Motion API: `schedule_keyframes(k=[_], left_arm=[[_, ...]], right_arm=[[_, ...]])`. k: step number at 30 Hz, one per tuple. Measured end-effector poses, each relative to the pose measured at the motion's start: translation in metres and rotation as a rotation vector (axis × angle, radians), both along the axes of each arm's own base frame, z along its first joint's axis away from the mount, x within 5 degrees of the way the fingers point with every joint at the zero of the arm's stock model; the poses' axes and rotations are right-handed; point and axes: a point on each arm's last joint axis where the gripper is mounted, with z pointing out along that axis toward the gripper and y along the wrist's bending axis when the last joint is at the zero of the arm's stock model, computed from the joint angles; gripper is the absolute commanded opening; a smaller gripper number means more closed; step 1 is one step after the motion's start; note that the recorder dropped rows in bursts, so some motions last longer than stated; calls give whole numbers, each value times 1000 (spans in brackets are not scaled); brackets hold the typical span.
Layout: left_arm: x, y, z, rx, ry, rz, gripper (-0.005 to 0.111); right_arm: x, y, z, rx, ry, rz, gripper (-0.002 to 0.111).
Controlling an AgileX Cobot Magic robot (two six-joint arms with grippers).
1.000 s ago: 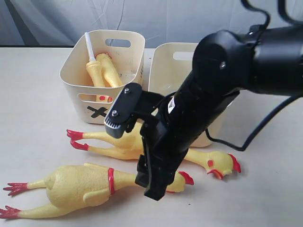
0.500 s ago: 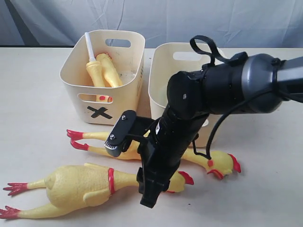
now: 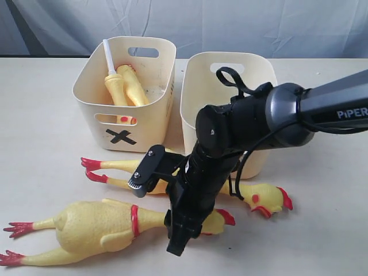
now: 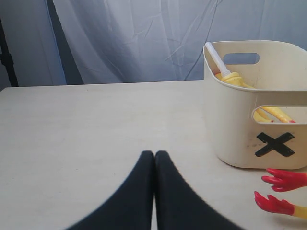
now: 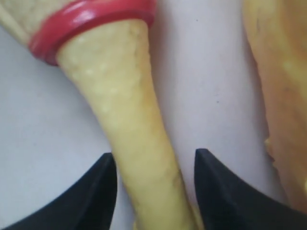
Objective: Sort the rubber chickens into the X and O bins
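A big plump rubber chicken (image 3: 92, 227) lies at the table's front, its red-collared neck (image 5: 134, 134) passing between the fingers of my right gripper (image 5: 154, 158). That gripper (image 3: 184, 230) points down over the neck and is open, with a gap on one side. A second chicken (image 3: 261, 197) lies behind it, partly hidden by the arm. The X bin (image 3: 144, 123) holds slimmer chickens (image 3: 129, 86). Beside it stands the other bin (image 3: 198, 86), its mark hidden. My left gripper (image 4: 154, 155) is shut and empty over bare table, away from the X bin (image 4: 240, 134).
The right arm (image 3: 259, 123) reaches across the front of the unmarked bin. Red chicken feet (image 4: 283, 179) lie near the X bin's base. A grey cloth backdrop hangs behind the table.
The right arm has dropped lower and its gripper has come down around the front chicken's neck. The chickens and bins have not moved.
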Motion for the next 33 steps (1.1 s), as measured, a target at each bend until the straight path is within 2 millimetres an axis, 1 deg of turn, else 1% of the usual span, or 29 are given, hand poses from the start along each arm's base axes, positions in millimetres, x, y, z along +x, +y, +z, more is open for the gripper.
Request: schedule_keyframes(k=[3, 6, 8, 13, 16, 19, 21, 26, 31, 33], left_arm=[[0, 0, 0, 0, 0, 0, 0], [0, 0, 0, 0, 0, 0, 0], [0, 0, 0, 0, 0, 0, 0], [0, 0, 0, 0, 0, 0, 0], [0, 0, 0, 0, 0, 0, 0], [0, 0, 0, 0, 0, 0, 0], [0, 0, 0, 0, 0, 0, 0], [0, 0, 0, 0, 0, 0, 0], [0, 0, 0, 0, 0, 0, 0], [0, 0, 0, 0, 0, 0, 0]], right_arm=[[0, 1, 0, 6, 4, -6, 20], [-2, 2, 0, 16, 37, -23, 6], [-4, 3, 1, 23, 62, -40, -1], [-11, 3, 2, 21, 154, -56, -1], [-17, 3, 7, 26, 214, -63, -1], [-20, 3, 17, 50, 235, -69, -1], [-22, 3, 27, 82, 236, -72, -1], [-27, 4, 63, 210, 210, -76, -1], [-29, 1, 102, 350, 107, -100, -1], [-29, -1, 115, 400, 54, -121, -1]])
